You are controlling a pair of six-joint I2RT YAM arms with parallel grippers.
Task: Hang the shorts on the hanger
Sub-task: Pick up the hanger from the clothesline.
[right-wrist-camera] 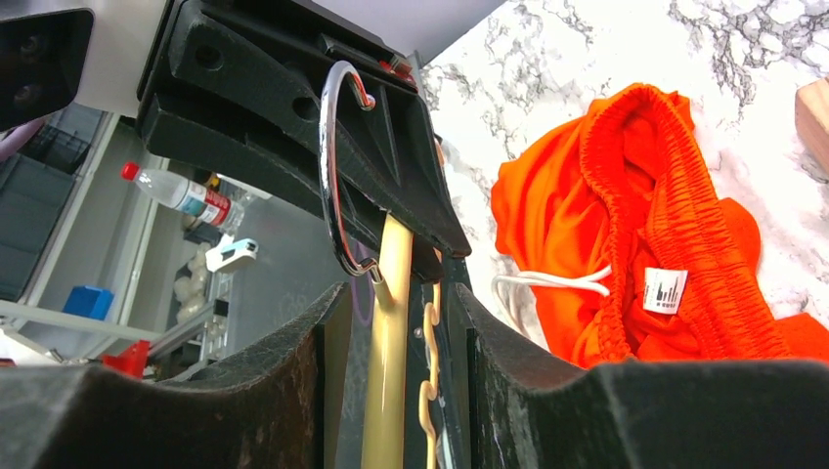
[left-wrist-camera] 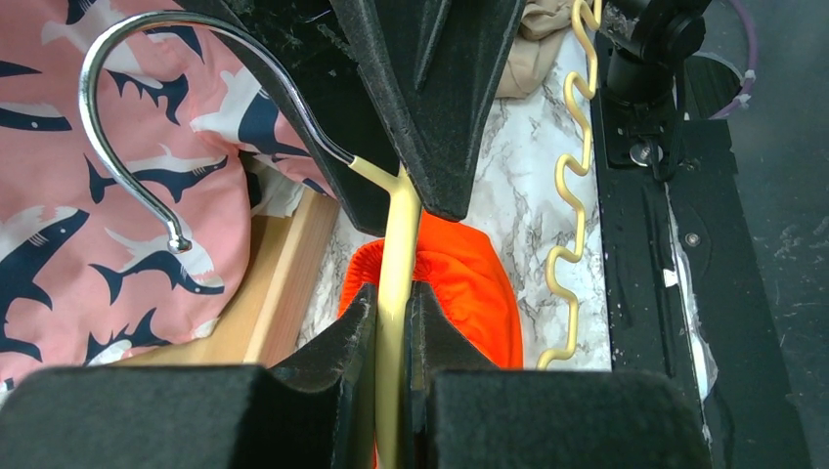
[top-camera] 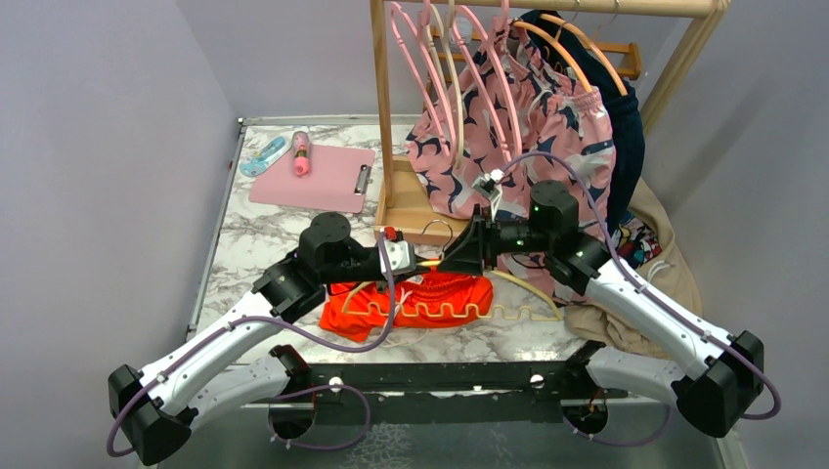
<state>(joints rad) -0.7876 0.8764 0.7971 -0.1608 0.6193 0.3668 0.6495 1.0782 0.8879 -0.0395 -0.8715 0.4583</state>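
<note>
Two arms meet over mid-table [top-camera: 264, 234]. Wooden rack [top-camera: 383, 117] with pink hangers [top-camera: 420, 68] and shark-print shorts [top-camera: 547, 127] close behind; pink clipboard [top-camera: 311, 176] far left; beige garment [top-camera: 665, 264] right. Hanger [left-wrist-camera: 396, 254] held over orange shorts [top-camera: 362, 313], crumpled on table. Left fingers [left-wrist-camera: 357, 318] clamped on hanger stem below hook; right fingers [right-wrist-camera: 327, 332] straddle same stem, slim gaps, unclamped.

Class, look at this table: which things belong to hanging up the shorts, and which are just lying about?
Part of the job: orange shorts; pale-yellow hanger; left tool; right tool.
Lying about: pink clipboard; shark-print shorts; beige garment.
</note>
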